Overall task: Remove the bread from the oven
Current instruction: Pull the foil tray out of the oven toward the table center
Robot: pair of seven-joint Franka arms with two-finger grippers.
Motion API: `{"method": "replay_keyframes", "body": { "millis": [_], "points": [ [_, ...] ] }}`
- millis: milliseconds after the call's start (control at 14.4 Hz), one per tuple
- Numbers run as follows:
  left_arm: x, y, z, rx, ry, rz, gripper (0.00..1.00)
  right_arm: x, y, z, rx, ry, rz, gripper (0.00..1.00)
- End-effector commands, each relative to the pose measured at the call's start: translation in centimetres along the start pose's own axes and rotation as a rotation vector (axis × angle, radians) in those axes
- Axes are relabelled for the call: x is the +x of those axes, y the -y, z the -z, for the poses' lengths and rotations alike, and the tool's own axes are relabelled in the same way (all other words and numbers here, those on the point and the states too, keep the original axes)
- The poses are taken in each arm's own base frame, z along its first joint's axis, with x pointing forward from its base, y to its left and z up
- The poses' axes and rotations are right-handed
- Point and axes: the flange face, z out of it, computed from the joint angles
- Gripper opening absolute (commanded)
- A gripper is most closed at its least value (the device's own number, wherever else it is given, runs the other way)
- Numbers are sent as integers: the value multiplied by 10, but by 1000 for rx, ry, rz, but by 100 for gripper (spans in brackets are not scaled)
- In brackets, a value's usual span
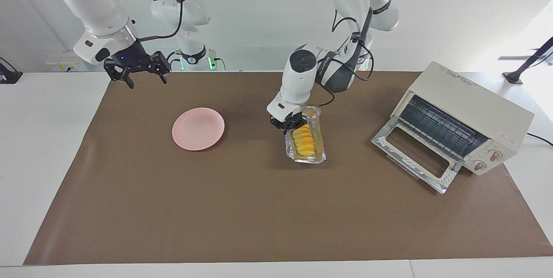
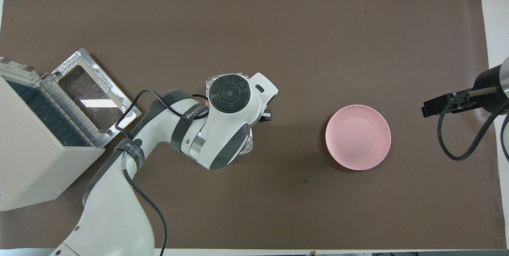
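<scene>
Left gripper (image 1: 288, 126) is clamped on the foil tray (image 1: 317, 155), bread (image 1: 302, 140) in it, mid-table between the open oven (image 1: 466, 114) and pink plate (image 1: 198, 128). Right gripper (image 1: 137, 75) waits, fingers spread.

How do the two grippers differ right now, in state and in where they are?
The left gripper is shut on the foil tray that holds the bread; the right gripper is open and holds nothing. The left one is at mid-table between the pink plate and the oven; the right one waits over the mat's edge at its own end.
</scene>
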Motion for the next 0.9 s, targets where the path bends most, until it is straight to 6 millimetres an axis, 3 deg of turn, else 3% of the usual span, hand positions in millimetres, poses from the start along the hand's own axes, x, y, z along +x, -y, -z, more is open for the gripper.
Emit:
{"method": "replay_keyframes", "body": {
  "millis": [0,139,208,347,554,624,693,832],
  "points": [
    [4,8,-13,-3,9,44,22,-6,4,-2,11,0,-19,100],
    [7,9,-8,-5,6,92,79,-5,3,-3,11,1,-21,100],
    [11,9,-3,-11,-1,98,100,-5,3,-4,11,1,-21,100],
    [16,18,11,-11,-5,114,100,-7,5,-4,9,-1,-27,100],
    [31,66,71,-16,-15,185,100,-5,12,-11,6,-5,-64,100],
    [34,81,85,-12,-13,208,100,-2,31,-20,2,-9,-46,100],
    [45,123,110,-5,-7,266,100,0,49,-30,-1,-16,-67,100],
    [53,185,140,9,10,353,100,16,95,-54,0,-29,-111,100]
  ]
}}
